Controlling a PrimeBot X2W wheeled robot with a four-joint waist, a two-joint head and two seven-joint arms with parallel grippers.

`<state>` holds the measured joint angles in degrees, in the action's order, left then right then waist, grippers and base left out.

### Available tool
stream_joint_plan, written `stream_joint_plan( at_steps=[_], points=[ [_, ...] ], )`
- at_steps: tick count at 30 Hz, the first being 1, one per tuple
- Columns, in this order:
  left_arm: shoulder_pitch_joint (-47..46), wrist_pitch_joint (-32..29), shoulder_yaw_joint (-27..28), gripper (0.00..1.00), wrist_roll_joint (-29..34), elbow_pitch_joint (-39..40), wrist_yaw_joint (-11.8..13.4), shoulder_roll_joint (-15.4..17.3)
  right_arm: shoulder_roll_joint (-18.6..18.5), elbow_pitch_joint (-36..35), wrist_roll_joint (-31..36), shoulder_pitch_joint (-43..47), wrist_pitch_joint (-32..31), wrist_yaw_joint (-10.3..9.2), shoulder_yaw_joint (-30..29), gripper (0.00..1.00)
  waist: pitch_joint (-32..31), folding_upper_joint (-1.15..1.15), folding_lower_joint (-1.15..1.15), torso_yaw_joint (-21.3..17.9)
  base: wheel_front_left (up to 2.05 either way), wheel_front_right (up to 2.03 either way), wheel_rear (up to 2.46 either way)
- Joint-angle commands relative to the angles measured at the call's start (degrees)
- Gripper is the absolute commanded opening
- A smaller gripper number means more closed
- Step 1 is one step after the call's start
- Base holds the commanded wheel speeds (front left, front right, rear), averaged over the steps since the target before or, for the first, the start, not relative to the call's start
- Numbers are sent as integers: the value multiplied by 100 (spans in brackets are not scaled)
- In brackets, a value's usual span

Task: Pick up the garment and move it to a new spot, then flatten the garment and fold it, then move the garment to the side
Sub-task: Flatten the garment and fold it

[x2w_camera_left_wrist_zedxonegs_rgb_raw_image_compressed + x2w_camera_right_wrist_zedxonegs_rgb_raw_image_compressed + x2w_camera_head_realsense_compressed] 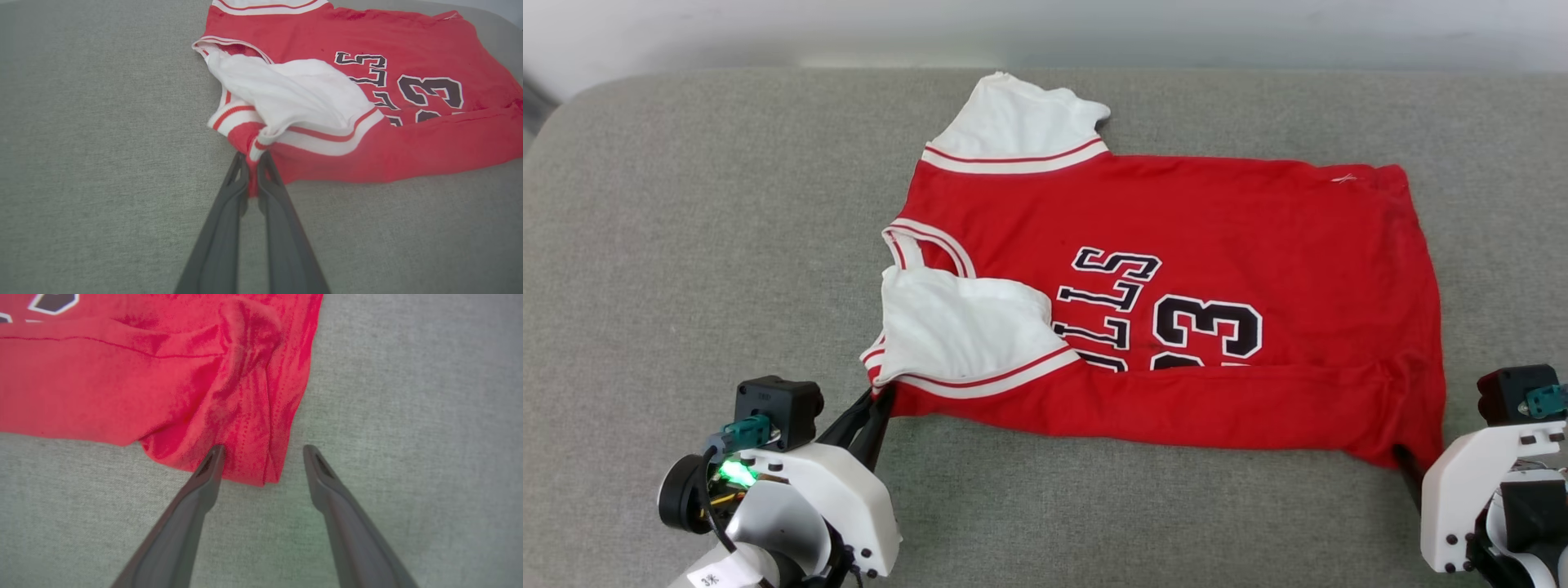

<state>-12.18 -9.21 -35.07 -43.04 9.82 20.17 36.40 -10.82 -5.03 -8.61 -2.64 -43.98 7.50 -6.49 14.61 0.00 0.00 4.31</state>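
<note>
Red basketball-style jersey with white sleeves, striped trim and black "23" lettering (1258, 237) lay sideways near the middle of the grey fabric-covered table (686, 204), collar end towards the robot's left, hem towards its right. Far white sleeve (1013, 122) was spread flat. Near white sleeve (964, 327) was turned in over the chest, and the near long edge was doubled up over the bottom of the lettering, so probably mid-fold. Left gripper (253, 163) had its jaws clenched on a bunch of red fabric and striped trim at the near shoulder corner, likely because that corner anchors the collar end of the folded edge. Right gripper (263, 451) sat at the near hem corner (249, 465) with jaws spread and released, holding nothing: one finger (204, 473) lay at the rumpled cloth, the other on bare table just beside the corner. It looked lined up to pinch the matching corner so both ends can be lifted together and the edge kept taut.
</note>
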Motion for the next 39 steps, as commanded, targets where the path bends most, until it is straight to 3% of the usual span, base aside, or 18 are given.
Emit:
stream_joint_plan(
  at_steps=[1,11,13,14,26,35,39],
  points=[
    [-66,35,-5,0,20,44,-3,2,32,26,-10,-104,-11,-2,9,100,52,0,0,32,0,0,0],
    [-117,46,-31,0,45,188,-44,40,151,805,-27,-72,-170,-1,125,100,351,0,0,149,0,0,0],
    [-99,16,-49,0,17,121,-73,52,152,908,-114,-50,-216,-1,162,27,372,0,0,162,0,0,0],
    [-91,-1,-59,0,2,83,-90,60,138,936,-132,-54,-201,-1,162,0,375,0,0,166,0,0,0],
    [402,-167,-124,0,-224,-389,-218,392,-276,624,-423,-2,-23,-4,38,0,-178,0,0,-11,0,0,0],
    [1269,-311,-222,0,-489,-163,-140,799,-635,28,-761,605,-399,-6,-86,0,-676,0,0,-120,0,0,0],
    [1522,-343,-296,0,-565,-8,-135,800,-685,-161,-886,947,-601,-6,-189,0,-737,0,0,-139,0,0,0]
  ],
)
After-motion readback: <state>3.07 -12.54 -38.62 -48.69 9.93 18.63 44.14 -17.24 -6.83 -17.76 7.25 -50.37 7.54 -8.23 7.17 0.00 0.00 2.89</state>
